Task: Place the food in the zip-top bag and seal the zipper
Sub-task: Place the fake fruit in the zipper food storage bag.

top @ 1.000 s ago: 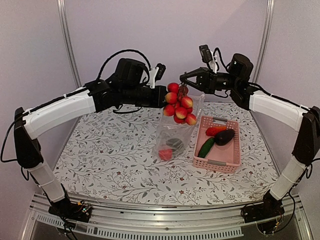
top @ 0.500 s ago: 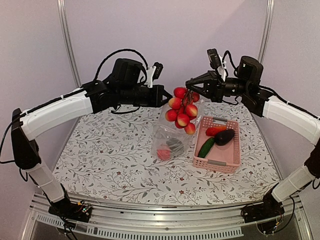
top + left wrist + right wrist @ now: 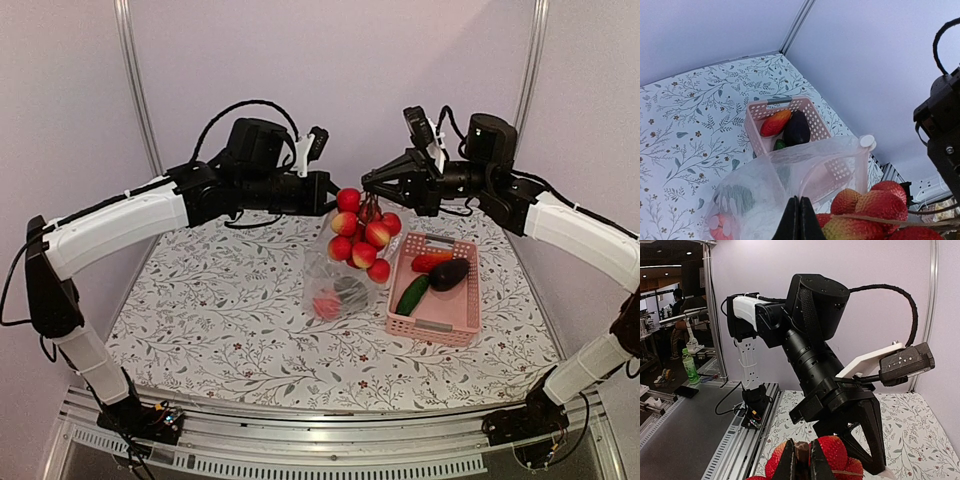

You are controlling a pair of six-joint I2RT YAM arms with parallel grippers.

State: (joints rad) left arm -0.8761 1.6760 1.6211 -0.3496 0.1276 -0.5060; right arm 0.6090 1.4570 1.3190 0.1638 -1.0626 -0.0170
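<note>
My left gripper (image 3: 330,197) is shut on the rim of the clear zip-top bag (image 3: 345,270) and holds its mouth up; in the left wrist view the black fingertips (image 3: 798,220) pinch the bag (image 3: 790,175). My right gripper (image 3: 368,180) is shut on the brown stem of the red-yellow fruit cluster (image 3: 362,228), which hangs over the bag's mouth and also shows in both wrist views (image 3: 832,452) (image 3: 865,215). A red ball (image 3: 327,304) and a dark green round item (image 3: 349,288) lie inside the bag. The zipper strip (image 3: 815,172) curves along the bag's mouth.
A pink slotted basket (image 3: 436,326) stands right of the bag and holds a red-orange pepper (image 3: 431,261), a dark purple eggplant (image 3: 449,273) and a green cucumber (image 3: 411,295). The floral tablecloth (image 3: 220,320) covers the table. A wall and frame posts stand behind.
My right gripper has swung the fruit cluster right, then back left and lower over the bag's mouth. My left gripper has kept its hold on the bag.
</note>
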